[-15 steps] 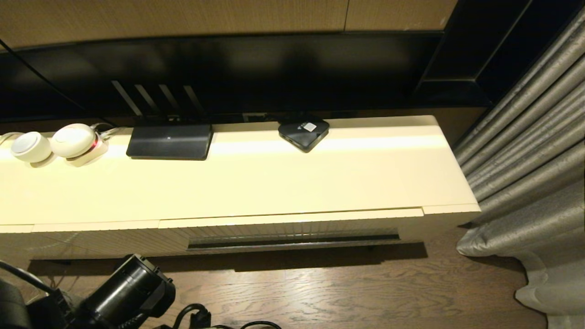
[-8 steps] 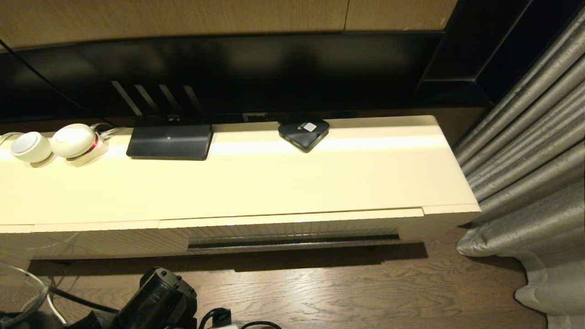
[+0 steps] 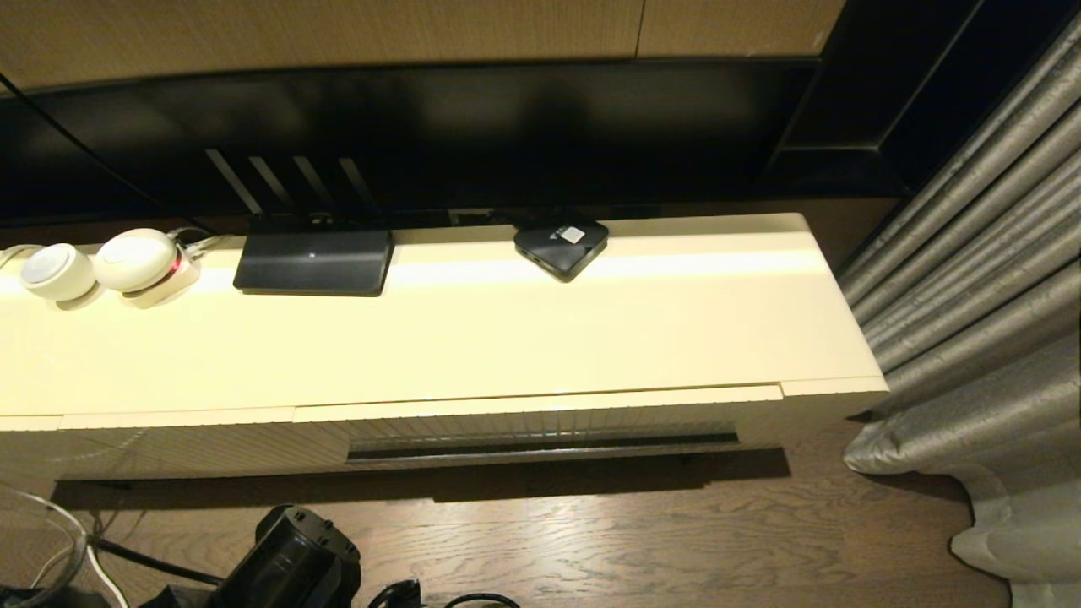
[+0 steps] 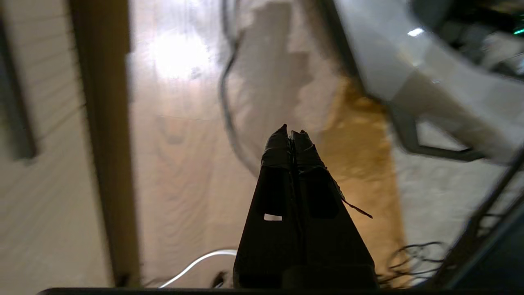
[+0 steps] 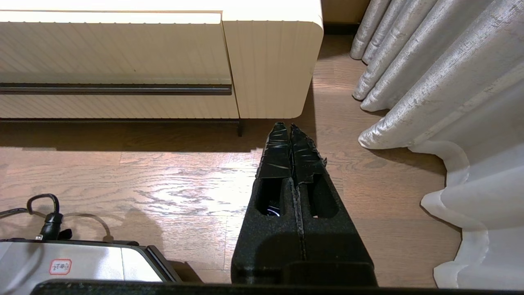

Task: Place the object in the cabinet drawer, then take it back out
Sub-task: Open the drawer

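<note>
Head view: we see the long low cream cabinet's wide ribbed cream drawer (image 3: 540, 422) fully shut; the water bottle is in no view, so we cannot place it.
Left wrist view: left hand (image 4: 291, 132) pinched closed, empty, above the wooden floor (image 4: 184, 164) near a loose dark cable (image 4: 225, 94).
Right wrist view: right hand (image 5: 290, 126) closed, empty, parked low before the cabinet corner.
Risk: we judge the cable could snag the left arm; closed fingers may slip at the dark slot handle (image 3: 540, 442).

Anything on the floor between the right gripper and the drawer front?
Bare wood floor only, per the right wrist view; the shut right gripper hangs short of the closed cabinet drawer.
</note>
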